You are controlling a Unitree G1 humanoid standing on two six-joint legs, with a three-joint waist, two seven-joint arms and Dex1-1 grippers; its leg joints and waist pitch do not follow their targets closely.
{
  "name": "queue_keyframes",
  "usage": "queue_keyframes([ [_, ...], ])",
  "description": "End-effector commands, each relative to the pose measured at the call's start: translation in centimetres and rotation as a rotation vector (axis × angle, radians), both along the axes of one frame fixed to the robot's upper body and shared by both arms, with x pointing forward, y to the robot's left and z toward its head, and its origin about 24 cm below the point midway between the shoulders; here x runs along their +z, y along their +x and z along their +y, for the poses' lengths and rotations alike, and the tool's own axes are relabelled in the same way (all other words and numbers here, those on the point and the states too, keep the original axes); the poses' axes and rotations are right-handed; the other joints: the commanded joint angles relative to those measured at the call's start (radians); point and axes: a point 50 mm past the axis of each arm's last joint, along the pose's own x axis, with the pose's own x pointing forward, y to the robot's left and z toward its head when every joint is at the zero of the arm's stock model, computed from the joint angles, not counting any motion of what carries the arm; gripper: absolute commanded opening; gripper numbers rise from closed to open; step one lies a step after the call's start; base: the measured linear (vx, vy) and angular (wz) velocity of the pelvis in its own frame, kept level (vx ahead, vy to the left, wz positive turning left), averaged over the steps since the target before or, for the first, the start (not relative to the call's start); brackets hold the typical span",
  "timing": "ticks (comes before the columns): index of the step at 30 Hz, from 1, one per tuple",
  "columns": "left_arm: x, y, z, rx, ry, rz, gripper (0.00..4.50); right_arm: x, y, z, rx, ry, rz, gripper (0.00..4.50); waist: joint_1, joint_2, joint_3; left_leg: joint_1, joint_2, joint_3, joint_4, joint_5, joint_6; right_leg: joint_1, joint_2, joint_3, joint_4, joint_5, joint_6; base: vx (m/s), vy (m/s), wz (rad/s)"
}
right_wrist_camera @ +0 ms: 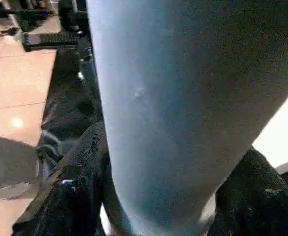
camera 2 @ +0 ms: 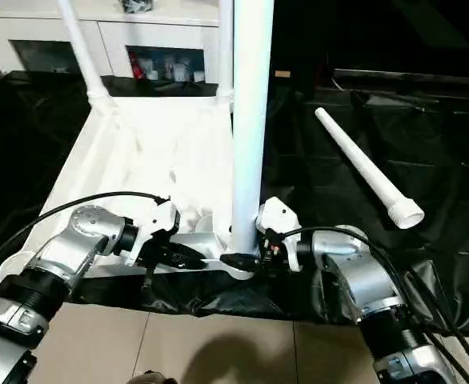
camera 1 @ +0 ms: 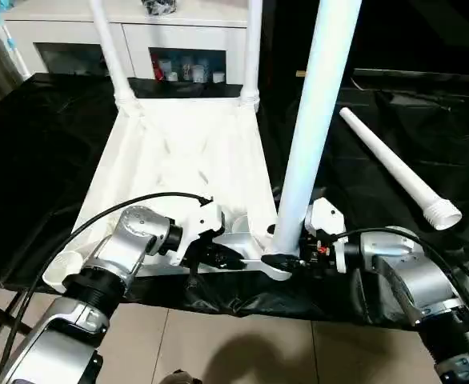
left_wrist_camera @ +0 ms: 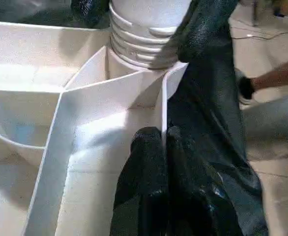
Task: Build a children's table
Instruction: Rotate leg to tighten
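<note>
An upright table leg (camera 1: 314, 120) is clasped by the right tool (camera 1: 292, 258) at the surface's near edge; the left tool (camera 1: 222, 258) is closed on the surface's thin rim.

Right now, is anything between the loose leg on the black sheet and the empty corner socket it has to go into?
The loose leg lies apart to the right. Between it and the empty socket stand the upright leg and both grippers, left and right.

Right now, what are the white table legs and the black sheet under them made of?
The table legs, like the loose one, look like smooth, matte white plastic: moulded screw ridges ring its end. The black sheet seems to be thin, glossy plastic film: it wrinkles and glints. Neither is certain from looks alone.
</note>
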Motion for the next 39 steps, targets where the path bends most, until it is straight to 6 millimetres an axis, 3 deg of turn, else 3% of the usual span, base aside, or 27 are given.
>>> queue_keyframes([
  [1, 0.6, 1.8, -1.1, 0.172, -0.009, -0.078, 0.0, -1.0, 0.3, 1.0, -0.09, 0.018, 0.023, 2.65, -0.01, -0.015, -0.051, 0.025, 0.05, -0.014, -0.085, -0.291, 0.026, 0.026, -0.047, 0.025, -0.08, -0.261, -0.226, 0.0, 0.0, 0.0],
  [2, 0.6, 2.3, -1.4, 0.225, -0.006, -0.094, 0.0, -1.1, 0.9, 1.1, -0.173, 0.018, 0.008, 2.65, -0.01, -0.016, -0.05, 0.031, 0.049, -0.015, -0.085, -0.316, 0.01, 0.022, -0.049, 0.025, -0.087, -0.312, -0.215, 0.0, 0.0, 0.0],
  [6, 0.8, 3.1, -2.8, 0.318, -0.011, -0.114, 0.0, -1.6, 2.5, 1.1, -0.384, 0.018, 0.011, 2.64, -0.025, -0.019, -0.049, 0.023, 0.044, -0.022, -0.09, -0.329, -0.015, 0.026, -0.05, 0.022, -0.093, -0.407, -0.171, 0.0, 0.0, 0.0],
  [9, 1.0, 3.7, -4.7, 0.389, -0.009, -0.126, 0.0, -2.0, 3.5, 2.1, -0.542, 0.02, 0.007, 2.64, -0.034, -0.019, -0.052, 0.021, 0.042, -0.021, -0.089, -0.313, -0.015, 0.025, -0.046, 0.022, -0.093, -0.365, -0.169, 0.0, 0.0, 0.0],
  [10, 1.1, 3.7, -5.5, 0.395, -0.02, -0.127, 0.0, -2.1, 3.6, 2.8, -0.567, 0.026, 0.007, 2.64, -0.037, -0.013, -0.052, 0.02, 0.041, -0.02, -0.089, -0.306, -0.014, 0.023, -0.045, 0.023, -0.093, -0.338, -0.175, 0.0, 0.0, 0.0],
  [11, 1.2, 3.7, -6.0, 0.396, -0.027, -0.128, 0.0, -2.1, 3.6, 3.3, -0.578, 0.031, 0.007, 2.64, -0.042, -0.016, -0.054, 0.019, 0.04, -0.02, -0.088, -0.296, -0.01, 0.026, -0.044, 0.022, -0.09, -0.31, -0.181, 0.0, 0.0, 0.0],
  [12, 1.2, 3.7, -6.4, 0.386, -0.038, -0.126, 0.0, -2.1, 3.6, 3.8, -0.572, 0.038, -0.002, 2.64, -0.043, -0.016, -0.054, 0.018, 0.039, -0.019, -0.088, -0.29, -0.006, 0.027, -0.044, 0.022, -0.09, -0.299, -0.183, 0.0, 0.0, 0.0],
  [15, 1.2, 3.5, -6.8, 0.361, -0.043, -0.133, 0.0, -1.9, 3.4, 4.3, -0.546, 0.07, -0.012, 3.34, -0.042, -0.016, -0.057, 0.015, 0.039, -0.017, -0.083, -0.253, 0.022, 0.032, -0.044, 0.023, -0.086, -0.233, -0.193, 0.0, 0.0, 0.0],
  [20, 1.4, 3.0, -6.0, 0.258, -0.087, -0.157, 0.0, -1.1, 3.3, 3.0, -0.464, 0.072, -0.045, 3.75, -0.04, -0.016, -0.057, 0.014, 0.042, -0.016, -0.08, -0.238, 0.053, 0.038, -0.043, 0.021, -0.083, -0.184, -0.219, 0.0, 0.0, 0.0],
  [24, 1.2, 2.6, -4.9, 0.203, -0.077, -0.146, 0.0, -0.8, 2.9, 2.0, -0.368, 0.046, -0.066, 3.75, -0.04, -0.015, -0.055, 0.015, 0.044, -0.015, -0.081, -0.246, 0.059, 0.038, -0.045, 0.022, -0.082, -0.191, -0.222, 0.0, 0.0, 0.0],
  [28, 0.8, 1.7, -2.6, 0.1, -0.056, -0.093, 0.0, -0.4, 1.6, 0.2, -0.161, -0.005, -0.042, 3.75, -0.037, -0.013, -0.055, 0.015, 0.049, -0.015, -0.082, -0.245, 0.071, 0.04, -0.044, 0.022, -0.078, -0.172, -0.239, 0.0, 0.0, 0.0],
  [31, 0.9, 1.3, -2.1, 0.045, -0.066, -0.059, 0.0, -0.5, 1.1, -0.3, -0.094, -0.025, -0.023, 3.75, -0.035, -0.014, -0.054, 0.017, 0.051, -0.012, -0.082, -0.245, 0.071, 0.036, -0.044, 0.021, -0.076, -0.17, -0.26, 0.0, 0.0, 0.0],
  [35, 1.1, 1.0, -1.2, -0.007, -0.066, -0.035, 0.0, -0.6, 0.3, -0.5, 0.0, -0.048, 0.016, 3.75, -0.024, -0.014, -0.055, 0.02, 0.054, -0.009, -0.08, -0.23, 0.076, 0.035, -0.044, 0.022, -0.072, -0.153, -0.261, 0.0, 0.0, 0.0],
  [39, 1.1, 0.8, -0.8, -0.036, -0.063, -0.014, 0.0, -0.5, 0.1, -0.4, 0.026, -0.034, 0.034, 3.42, -0.015, -0.014, -0.056, 0.021, 0.054, -0.008, -0.08, -0.226, 0.074, 0.034, -0.046, 0.022, -0.071, -0.151, -0.265, 0.0, 0.0, 0.0],
])
